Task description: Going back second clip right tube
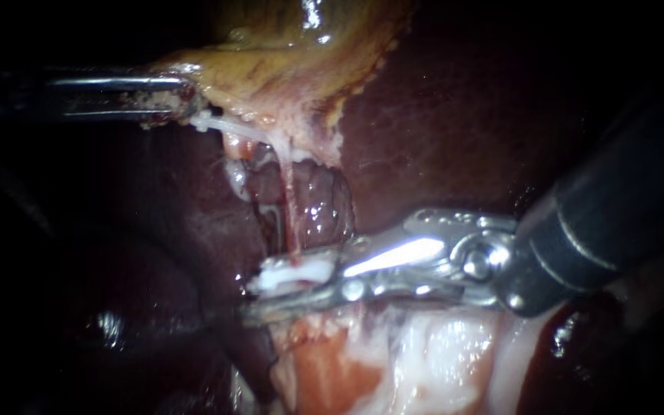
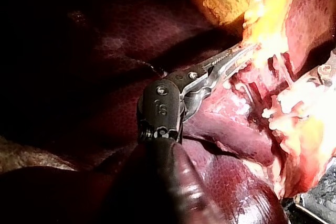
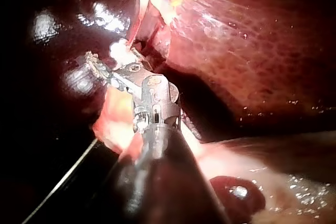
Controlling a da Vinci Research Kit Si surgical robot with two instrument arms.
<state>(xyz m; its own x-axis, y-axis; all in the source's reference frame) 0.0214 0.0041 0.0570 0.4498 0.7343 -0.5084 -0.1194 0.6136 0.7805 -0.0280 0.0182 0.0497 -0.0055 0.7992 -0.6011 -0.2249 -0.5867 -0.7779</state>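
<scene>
- The left instrument (image 1: 186, 100) comes in from the left, high in the endoscope view. Its jaws are nearly together and pinch the pale lower edge of the gallbladder (image 1: 286, 61).
- From its own wrist camera, those jaws run ahead into bright yellow tissue, with dark liver (image 1: 455, 123) beside and under the shaft.
- A thin pinkish tube (image 1: 292, 219) runs down from the held edge between two lobes of liver.
- The right instrument (image 1: 290, 290) comes in from the right, low in the endoscope view, and lies almost level across the tissue.
- Its jaws stand a little apart, the lower one reaching further than the upper.
- A white clip (image 1: 293, 273) lies between them at the foot of the tube, close to the upper jaw's tip. The jaws hold it.
- Under the right instrument lies pale pink and white tissue.
- In the right wrist view the clip shows as a small white lump in the jaws, beside wet, dark liver.
</scene>
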